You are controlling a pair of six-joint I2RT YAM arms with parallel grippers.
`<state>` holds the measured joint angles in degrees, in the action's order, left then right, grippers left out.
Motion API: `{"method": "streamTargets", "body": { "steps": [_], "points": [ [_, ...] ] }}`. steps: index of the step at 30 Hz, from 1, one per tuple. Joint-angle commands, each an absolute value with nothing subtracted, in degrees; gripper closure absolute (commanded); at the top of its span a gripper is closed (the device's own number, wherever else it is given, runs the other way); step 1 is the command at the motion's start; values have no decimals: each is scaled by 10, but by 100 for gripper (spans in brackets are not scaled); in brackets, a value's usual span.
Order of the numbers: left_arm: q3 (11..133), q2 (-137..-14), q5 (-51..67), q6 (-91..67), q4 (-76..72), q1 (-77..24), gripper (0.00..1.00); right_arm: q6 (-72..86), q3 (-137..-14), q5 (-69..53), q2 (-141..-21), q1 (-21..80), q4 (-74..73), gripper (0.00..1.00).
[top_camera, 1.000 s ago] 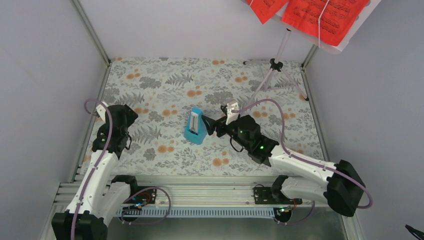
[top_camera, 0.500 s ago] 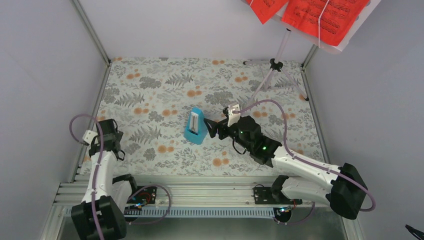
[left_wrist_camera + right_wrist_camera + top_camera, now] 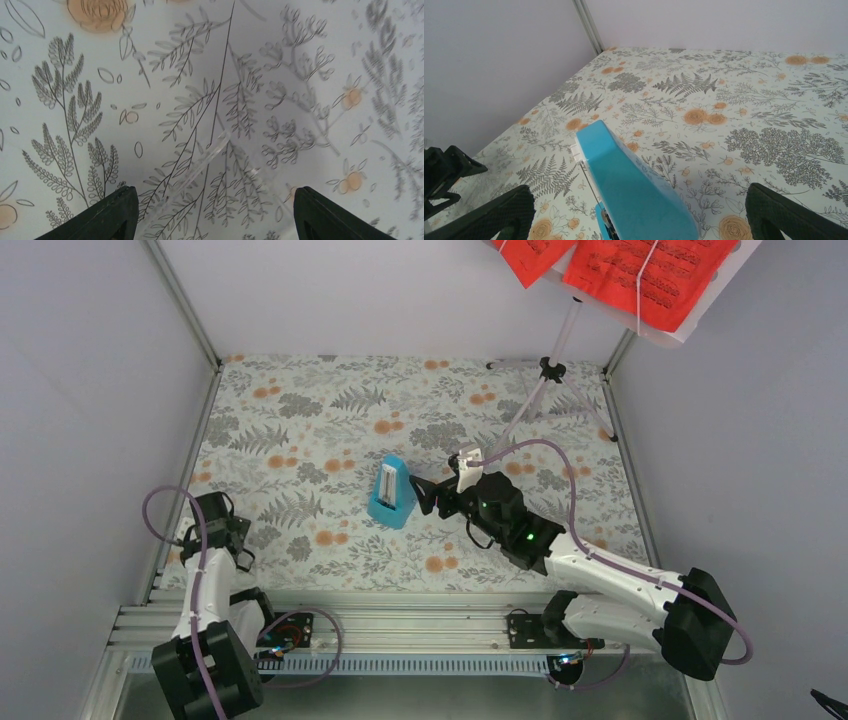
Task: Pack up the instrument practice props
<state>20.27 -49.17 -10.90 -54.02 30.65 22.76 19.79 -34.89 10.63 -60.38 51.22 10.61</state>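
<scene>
The light-blue wedge metronome [image 3: 391,494] with a white face stands mid-table. In the right wrist view the metronome [image 3: 636,187] sits between my spread fingers. My right gripper [image 3: 420,494] is open at its right side, jaws wide either side of it, not closed on it. My left gripper [image 3: 224,531] is open and empty, low over the floral cloth at the near left. The lilac tripod music stand [image 3: 545,390] stands at the back right, with red sheet-music pages [image 3: 640,270] on its desk at the top edge.
The table is covered by a floral cloth [image 3: 320,420], walled at left, back and right. A clear transparent strip [image 3: 200,165] lies on the cloth under the left gripper [image 3: 215,220]. The left arm [image 3: 444,170] shows at the right wrist view's left edge.
The left arm has drawn back toward the near left edge and lowered over the cloth. The right gripper has edged slightly away from the metronome.
</scene>
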Motion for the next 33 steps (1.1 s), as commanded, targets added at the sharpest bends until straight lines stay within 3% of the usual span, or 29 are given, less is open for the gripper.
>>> {"method": "streamTargets", "body": {
  "steps": [1,5,12,19,27,33],
  "points": [
    [183,-500,-78,-542,290,231,23,203,-356,127,-598,507,111,0],
    [177,-512,-76,-536,290,231,24,201,-353,133,-594,508,109,0],
    [171,-519,-78,-519,287,231,36,198,-347,146,-588,508,109,0],
    [176,-515,-68,-488,284,225,54,194,-347,150,-592,508,118,0],
    [172,-528,-49,-471,276,211,91,201,-336,158,-579,508,121,0],
    [184,-541,-42,-464,280,172,95,201,-315,175,-555,508,121,0]
  ]
}}
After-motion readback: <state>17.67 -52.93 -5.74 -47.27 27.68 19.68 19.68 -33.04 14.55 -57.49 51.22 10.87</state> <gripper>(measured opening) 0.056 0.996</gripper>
